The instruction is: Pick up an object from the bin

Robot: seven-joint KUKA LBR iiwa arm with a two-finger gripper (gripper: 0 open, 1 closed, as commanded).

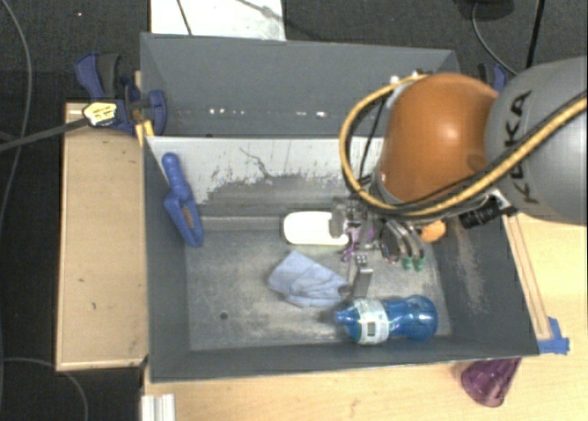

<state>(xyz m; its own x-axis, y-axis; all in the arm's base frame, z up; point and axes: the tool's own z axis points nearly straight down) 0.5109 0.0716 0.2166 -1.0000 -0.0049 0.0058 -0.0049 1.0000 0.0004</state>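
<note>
Blocking bin's (230, 332) right rear: orange cover (436, 139) | blue bottle (404, 318) lies front

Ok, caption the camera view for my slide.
KUKA arm's hand low in the grey bin, by a toppled blue bottle, a crumpled pale-blue cloth and a white oblong object.

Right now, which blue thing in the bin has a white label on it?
The bottle, lying on its side by the front wall. It is deep blue; the crumpled cloth left of it is pale and has no label.
</note>
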